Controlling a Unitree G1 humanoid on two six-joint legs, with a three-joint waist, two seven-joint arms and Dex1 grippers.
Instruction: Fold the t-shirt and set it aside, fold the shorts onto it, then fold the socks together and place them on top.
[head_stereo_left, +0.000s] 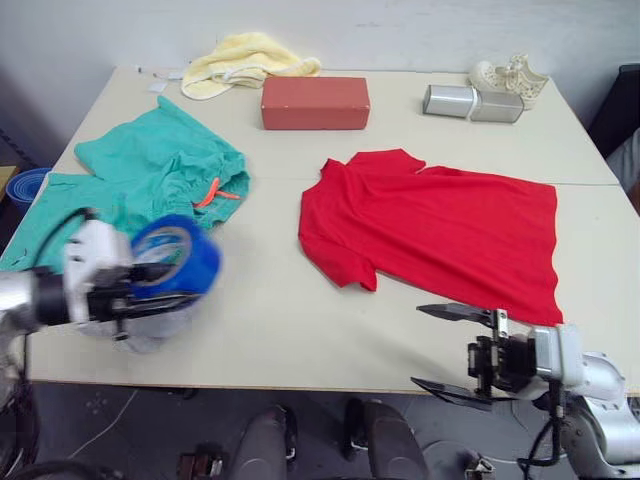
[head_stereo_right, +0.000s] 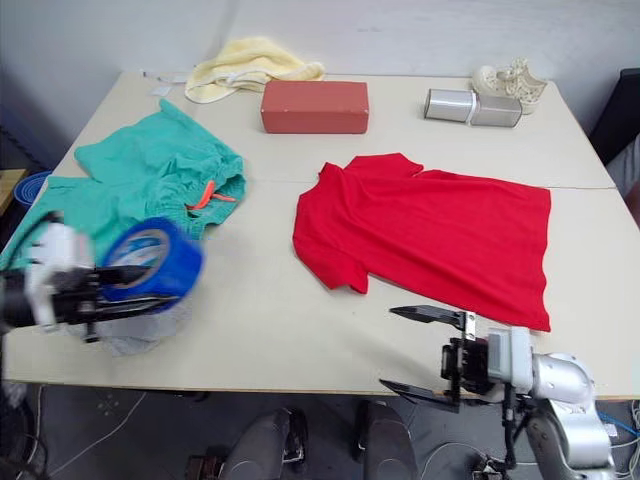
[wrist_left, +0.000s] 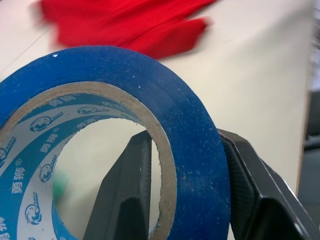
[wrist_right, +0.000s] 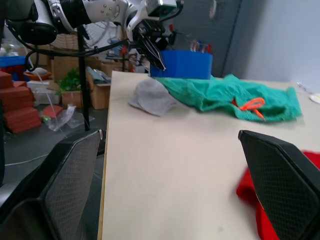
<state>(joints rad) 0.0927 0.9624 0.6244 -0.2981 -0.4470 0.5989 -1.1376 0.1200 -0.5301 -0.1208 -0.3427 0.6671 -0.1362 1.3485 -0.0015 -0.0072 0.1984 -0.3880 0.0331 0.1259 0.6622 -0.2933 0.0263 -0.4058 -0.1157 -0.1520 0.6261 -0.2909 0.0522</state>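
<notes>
The right claw (head_stereo_right: 418, 352) hangs spread wide at the worktop's (head_stereo_left: 300, 330) near edge, holding nothing. The left claw (head_stereo_left: 150, 290) pinches a blue tape roll (head_stereo_left: 175, 257) above the grey socks (wrist_right: 151, 96), which it largely hides. Bare worktop lies between them. Beyond, the red t-shirt (head_stereo_left: 440, 235) lies spread flat; the teal shorts (head_stereo_left: 150, 170) lie rumpled at left.
</notes>
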